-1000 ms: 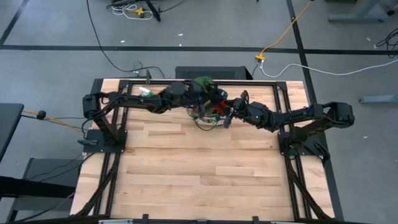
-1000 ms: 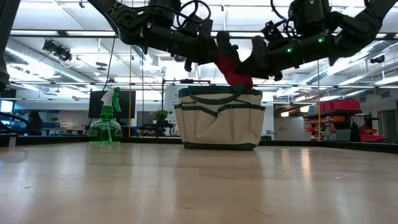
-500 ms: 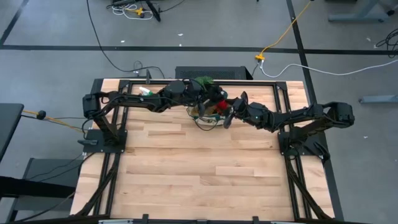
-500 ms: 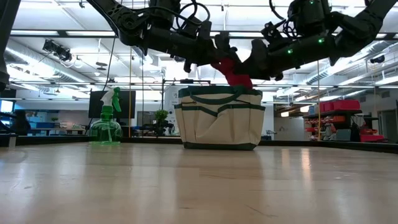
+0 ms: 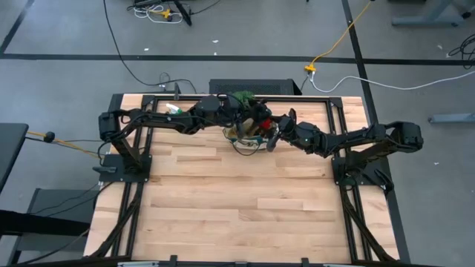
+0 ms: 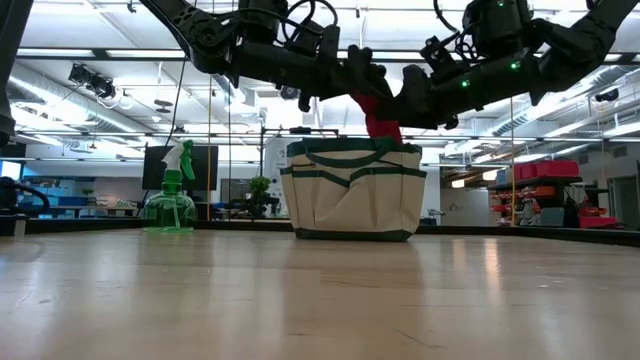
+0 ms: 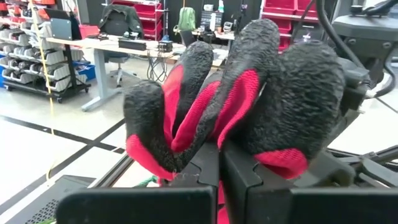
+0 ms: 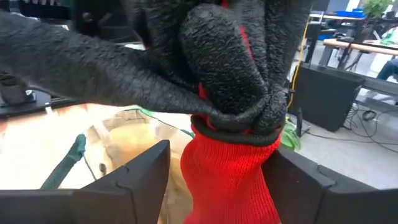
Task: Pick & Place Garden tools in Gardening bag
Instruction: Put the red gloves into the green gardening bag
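The red-and-black gloves hang bunched together above the open top of the cream gardening bag, which stands on its base at the table's far side. My left gripper is shut on them. My right gripper is open, one finger on each side of the red cuff, and I see no touch. In the high view both grippers meet over the bag. The green spray bottle stands upright to the left of the bag. My left gripper pinches the gloves between its two fingers at the red fabric just below the black finger parts. It reaches in level from the table's left. The gloves are lifted clear, and the red cuff hangs down toward the bag's opening.
The bag's green handle lies over its rim. Bare wooden table stretches from the bag to the near edge. Black frame rails run along both sides of the table.
My right gripper has opened wider around the gloves' cuff while staying in place. The red cuff, slanted toward the right arm a second ago, now hangs more nearly straight down from my left gripper over the bag.
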{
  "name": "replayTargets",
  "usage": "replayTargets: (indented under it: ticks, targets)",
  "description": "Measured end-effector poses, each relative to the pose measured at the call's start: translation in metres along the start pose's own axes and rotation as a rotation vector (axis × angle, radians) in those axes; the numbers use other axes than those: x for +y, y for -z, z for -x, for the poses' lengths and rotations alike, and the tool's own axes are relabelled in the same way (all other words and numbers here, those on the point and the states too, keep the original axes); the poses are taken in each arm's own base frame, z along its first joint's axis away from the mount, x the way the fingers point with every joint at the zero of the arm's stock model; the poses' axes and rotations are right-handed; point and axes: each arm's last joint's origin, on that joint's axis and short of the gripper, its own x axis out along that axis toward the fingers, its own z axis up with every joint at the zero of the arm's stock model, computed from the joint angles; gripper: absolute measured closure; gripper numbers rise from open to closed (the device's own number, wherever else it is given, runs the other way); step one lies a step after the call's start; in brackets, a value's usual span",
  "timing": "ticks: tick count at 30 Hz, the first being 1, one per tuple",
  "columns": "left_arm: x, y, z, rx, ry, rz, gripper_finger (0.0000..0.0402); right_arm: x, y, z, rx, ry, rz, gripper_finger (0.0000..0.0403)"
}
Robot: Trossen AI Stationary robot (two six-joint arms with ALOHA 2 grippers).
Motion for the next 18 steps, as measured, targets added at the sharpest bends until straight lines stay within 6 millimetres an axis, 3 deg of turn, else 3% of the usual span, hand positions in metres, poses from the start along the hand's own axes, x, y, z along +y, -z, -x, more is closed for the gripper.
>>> replayTargets:
  ticks: [8,18]
  targets:
    - [0.0089,0.0018,0.0004,0.025,-0.034,0.003,0.0396,-0.0007,0.0004,0.0000,0.004,0.025,0.023,0.0156]
    - [0.0042,0.0029,0.0002,0.036,0.007,-0.003,0.0396,-0.0033,-0.0081,0.0054,-0.026,0.067,0.041,0.0156]
